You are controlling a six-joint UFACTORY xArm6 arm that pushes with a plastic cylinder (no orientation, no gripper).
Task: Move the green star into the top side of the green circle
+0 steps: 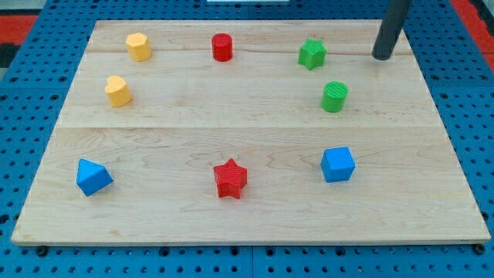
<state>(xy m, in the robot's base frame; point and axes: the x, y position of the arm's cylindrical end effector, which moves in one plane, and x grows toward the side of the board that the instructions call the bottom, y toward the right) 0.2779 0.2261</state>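
Observation:
The green star (312, 53) lies near the view's top, right of centre. The green circle (335, 96) stands just below it and slightly to the right, a small gap between them. My tip (382, 57) rests on the board to the right of the green star, about level with it and apart from it. It is above and to the right of the green circle.
A red cylinder (222, 47) and a yellow hexagon (139, 46) sit along the top. A yellow heart-like block (118, 91) is at the left. A blue triangle-like block (93, 177), a red star (230, 178) and a blue cube (338, 164) line the bottom.

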